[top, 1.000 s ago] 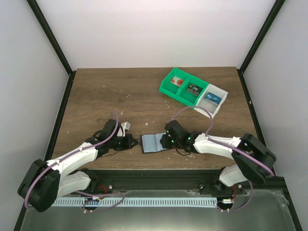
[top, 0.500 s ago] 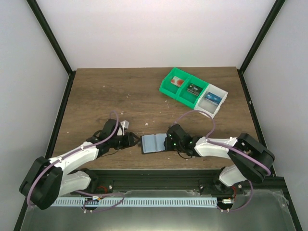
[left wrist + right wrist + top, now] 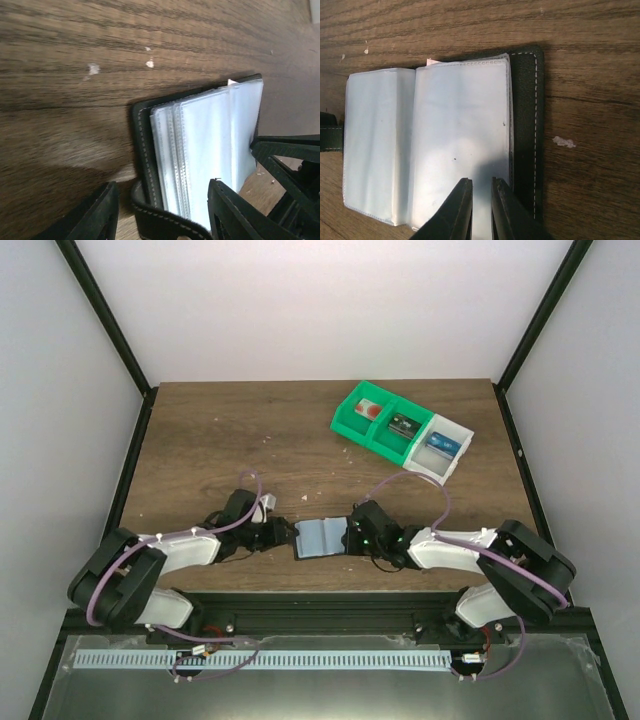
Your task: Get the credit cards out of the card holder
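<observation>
Figure: 2 arms at the open card holder, seen from above and from both wrists.

You see the card holder (image 3: 320, 537) lying open and flat on the wooden table (image 3: 200, 440), close to the near edge and directly between the 2 grippers. Its black cover, stitched in white, faces down. Its clear sleeve pages face up and read as 2 pale panels. In the right wrist view a small pale corner (image 3: 434, 61) pokes out past the far edge of the sleeves. What it belongs to cannot be told.

Your left gripper (image 3: 278, 533) sits low at the holder's left edge with its jaws well apart. In the left wrist view its 2 fingers (image 3: 95, 215) stand on either side of the holder's black side tab (image 3: 165, 220), and neither clearly touches it.

Your right gripper (image 3: 350, 533) sits at the holder's right edge. Its fingers (image 3: 457, 210) are drawn together to a thin slit and hover over the right-hand sleeve page, just inside the stitched cover border.

A green-and-white compartment bin (image 3: 345, 405) stands well apart at the far right of the table, with a small item in each of 3 compartments. White flecks (image 3: 150, 63) dot the wood near the holder.
</observation>
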You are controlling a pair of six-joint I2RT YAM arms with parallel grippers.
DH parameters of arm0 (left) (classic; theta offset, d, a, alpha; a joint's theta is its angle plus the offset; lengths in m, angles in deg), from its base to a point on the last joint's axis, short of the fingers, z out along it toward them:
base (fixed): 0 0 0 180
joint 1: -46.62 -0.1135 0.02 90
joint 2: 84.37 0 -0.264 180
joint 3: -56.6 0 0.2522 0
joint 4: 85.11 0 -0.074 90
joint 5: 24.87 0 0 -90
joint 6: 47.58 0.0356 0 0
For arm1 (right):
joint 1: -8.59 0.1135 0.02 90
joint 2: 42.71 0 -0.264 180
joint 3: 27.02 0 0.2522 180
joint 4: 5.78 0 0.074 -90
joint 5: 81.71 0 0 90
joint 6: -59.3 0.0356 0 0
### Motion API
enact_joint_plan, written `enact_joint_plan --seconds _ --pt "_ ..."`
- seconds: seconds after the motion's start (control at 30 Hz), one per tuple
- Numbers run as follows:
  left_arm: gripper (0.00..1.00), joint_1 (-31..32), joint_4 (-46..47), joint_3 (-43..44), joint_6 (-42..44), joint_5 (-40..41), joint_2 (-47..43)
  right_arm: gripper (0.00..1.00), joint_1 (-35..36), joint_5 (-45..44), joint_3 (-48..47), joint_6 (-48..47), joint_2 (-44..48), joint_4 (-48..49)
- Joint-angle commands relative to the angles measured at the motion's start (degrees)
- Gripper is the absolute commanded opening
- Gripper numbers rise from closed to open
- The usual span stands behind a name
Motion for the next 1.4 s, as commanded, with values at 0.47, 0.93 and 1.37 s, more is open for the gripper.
enact_joint_plan --seconds 0.47,0.93,1.37 --pt "0.00 1.8 8.7 -0.4 -5.9 -4.6 3.3 0.23 -0.1 6.9 -5.0 0.1 10.7 -8.0" --pt "0.00 1.8 5.2 2.1 -5.8 -8.9 -4.4 0.18 -0.1 7.1 -8.2 -3.3 -1.4 -3.2" --pt "0.36 1.9 9.1 1.0 -6.2 -10.9 -2.2 0.11 -0.1 9.6 -3.5 -0.9 -8.1 3.9"
